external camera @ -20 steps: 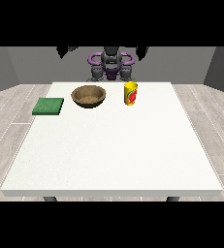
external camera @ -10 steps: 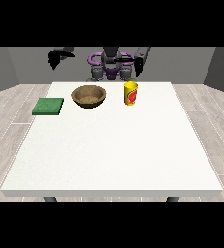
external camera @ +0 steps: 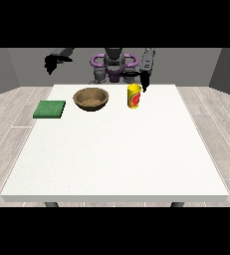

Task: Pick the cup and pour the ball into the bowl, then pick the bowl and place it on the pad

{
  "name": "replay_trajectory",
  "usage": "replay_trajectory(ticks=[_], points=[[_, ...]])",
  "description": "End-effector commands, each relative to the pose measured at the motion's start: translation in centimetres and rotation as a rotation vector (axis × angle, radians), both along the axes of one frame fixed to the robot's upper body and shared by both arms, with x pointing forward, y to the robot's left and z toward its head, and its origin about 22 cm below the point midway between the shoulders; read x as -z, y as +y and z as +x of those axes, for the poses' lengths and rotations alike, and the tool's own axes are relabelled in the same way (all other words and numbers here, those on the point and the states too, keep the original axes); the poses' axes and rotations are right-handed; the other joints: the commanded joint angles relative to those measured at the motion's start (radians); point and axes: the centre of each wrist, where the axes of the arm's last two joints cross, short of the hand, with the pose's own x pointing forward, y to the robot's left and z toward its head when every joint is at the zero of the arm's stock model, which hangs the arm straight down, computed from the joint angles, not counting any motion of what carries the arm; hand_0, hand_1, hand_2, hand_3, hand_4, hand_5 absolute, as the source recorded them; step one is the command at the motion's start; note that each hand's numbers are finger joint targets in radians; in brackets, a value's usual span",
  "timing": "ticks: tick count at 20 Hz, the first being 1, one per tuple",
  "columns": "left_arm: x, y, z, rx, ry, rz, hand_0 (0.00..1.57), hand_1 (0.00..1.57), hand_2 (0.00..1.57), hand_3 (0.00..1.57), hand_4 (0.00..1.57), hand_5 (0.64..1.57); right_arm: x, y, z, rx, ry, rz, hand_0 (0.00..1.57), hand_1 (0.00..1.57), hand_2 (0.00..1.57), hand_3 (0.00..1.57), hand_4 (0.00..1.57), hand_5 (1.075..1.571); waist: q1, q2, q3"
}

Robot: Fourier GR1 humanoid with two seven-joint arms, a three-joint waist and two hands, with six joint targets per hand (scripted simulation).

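The near half of the white table (external camera: 114, 159) is bare; toward its far edge lie the green pad (external camera: 50, 109) at 10 o'clock from table centre, the brown bowl (external camera: 91, 98) at 11 o'clock and the yellow cup (external camera: 134, 95) at 12 to 1 o'clock, all apart from each other. The hand at the view's right (external camera: 145, 82) hangs at 1 o'clock of the cup, close to its rim, fingers pointing down and relaxed, holding nothing; contact cannot be told. The hand at the view's left (external camera: 52, 62) is raised beyond the table's far left corner, and its finger state cannot be told
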Motion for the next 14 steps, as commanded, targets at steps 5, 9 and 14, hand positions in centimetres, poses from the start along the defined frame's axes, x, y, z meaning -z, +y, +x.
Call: replay_trajectory(ticks=[5,9,14], points=[[2.9,0.6,1.7,-0.075,-0.006,0.013,0.0,0.0,0.0,0.0,0.0,1.487,0.1,-2.7,0.1,-0.022,-0.055,0.001,0.0,0.0,0.0,0.0,0.26,1.569,-0.047,0.059,-0.0001],[3.7,-0.3,2.4,-0.135,-0.033,0.079,0.85,0.85,0.0,0.0,0.25,1.455,-2.2,-3.2,1.9,-0.083,-0.125,-0.013,0.0,0.0,0.0,0.0,0.27,1.569,-0.103,0.148,-0.0005],[7.2,0.6,-0.1,-0.201,-0.034,0.229,1.31,1.31,1.57,1.57,1.19,1.554,-1.5,-3.7,0.2,-0.07,-0.098,0.014,0.0,0.0,0.0,0.0,0.24,1.57,-0.122,0.121,-0.0008]])
